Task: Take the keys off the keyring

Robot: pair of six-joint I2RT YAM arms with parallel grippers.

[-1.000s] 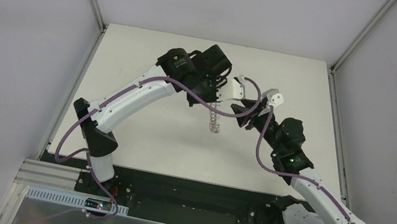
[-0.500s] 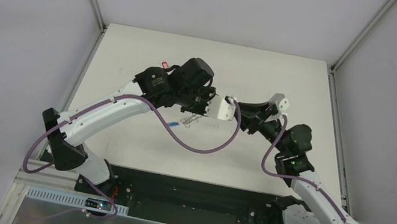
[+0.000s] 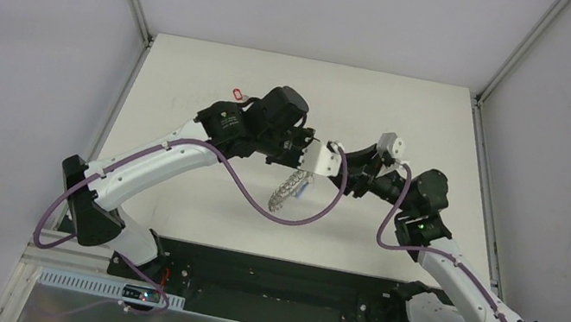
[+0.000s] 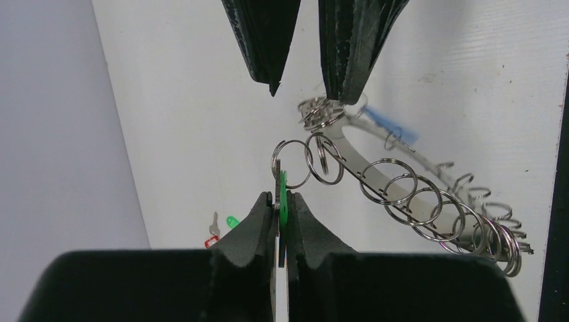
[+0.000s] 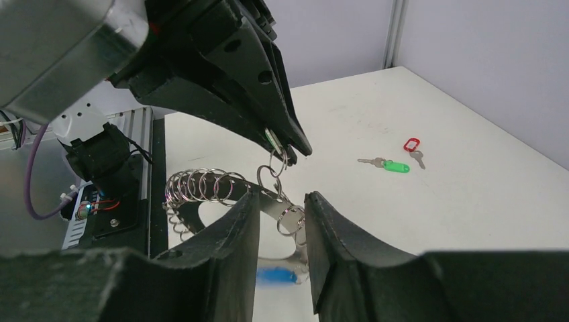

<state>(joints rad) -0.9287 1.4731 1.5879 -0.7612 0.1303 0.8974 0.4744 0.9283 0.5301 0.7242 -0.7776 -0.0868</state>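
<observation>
Because a key only comes off once its small wire loop is worked free while the ring is steadied, the two arms meet nose to nose above mid-bench. L gripper (image 4: 282, 204) has its jaws pressed together on the small silver key with a green oval plastic tag (image 4: 282, 191), and that key's loop links to the upper end of the large flat grey metal keyring (image 4: 354, 159). R gripper (image 5: 282, 201) faces it w/ jaws apart and nothing btwn them. One finger (image 4: 345, 60) touches a bunch of small loops at the band's end; prob. not a clamp, though the angle makes that hard to call. The rest of the keyring hangs clear above the white bench (image 5: 470, 201), carried in the air rather than lying down.

L wrist cam gives the pinch on the green tag edge-on, the gap btwn R fingers, and a blue oval tag (image 4: 387, 125) on the ring. R wrist cam blurs that tag but shows clearly two keys already off, toward the bench's far edge left of centre: loose green-tagged key (image 5: 392, 166) and loose red-tagged key (image 5: 411, 144), just beside each other. Top cam gives layout only; there the ring reads as a small dangling coil
</observation>
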